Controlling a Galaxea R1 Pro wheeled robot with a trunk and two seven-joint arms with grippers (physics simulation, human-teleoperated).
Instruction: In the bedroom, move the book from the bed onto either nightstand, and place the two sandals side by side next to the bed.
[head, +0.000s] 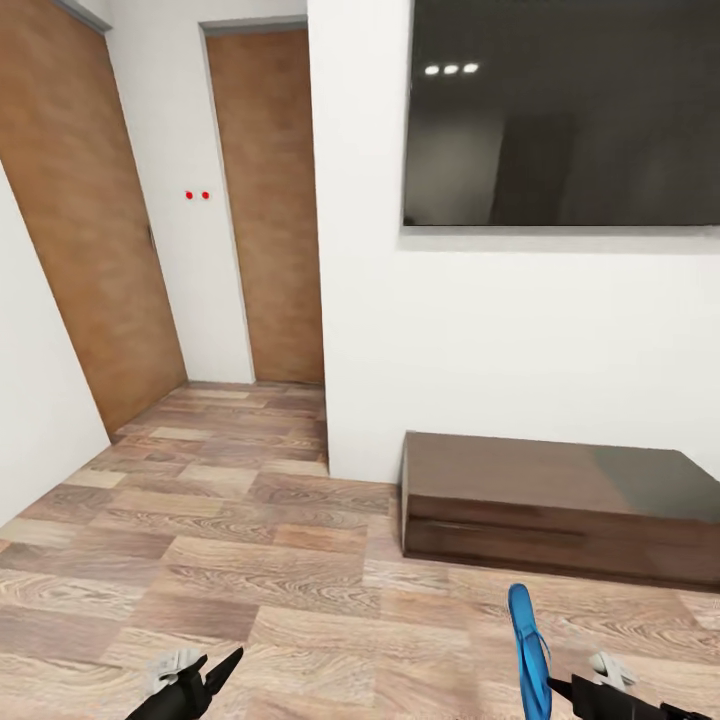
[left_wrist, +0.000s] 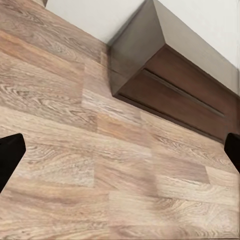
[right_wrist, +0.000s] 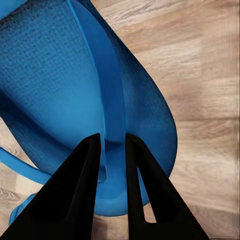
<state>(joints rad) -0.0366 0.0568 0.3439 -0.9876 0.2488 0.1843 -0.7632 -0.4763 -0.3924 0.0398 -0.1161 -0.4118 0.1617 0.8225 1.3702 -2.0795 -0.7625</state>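
A bright blue sandal (head: 528, 645) stands on edge in the air at the lower right of the head view, above the wood floor. My right gripper (head: 553, 684) is shut on its lower end. In the right wrist view, the two black fingers (right_wrist: 82, 180) pinch a ridge of the sandal (right_wrist: 55, 80), whose textured sole spreads out beyond my right gripper (right_wrist: 112, 145). My left gripper (head: 214, 668) hangs open and empty at the lower left; its fingertips (left_wrist: 10, 155) stand far apart over bare floor. The book, the bed and the nightstand are out of view.
A long low dark-wood bench (head: 550, 500) stands against the white wall ahead on the right, under a dark-framed panel (head: 560, 110). The left wrist view also catches the bench (left_wrist: 170, 85). Two tan doors (head: 265, 200) close a short passage at the left. Wood-plank floor (head: 250, 560) lies in front.
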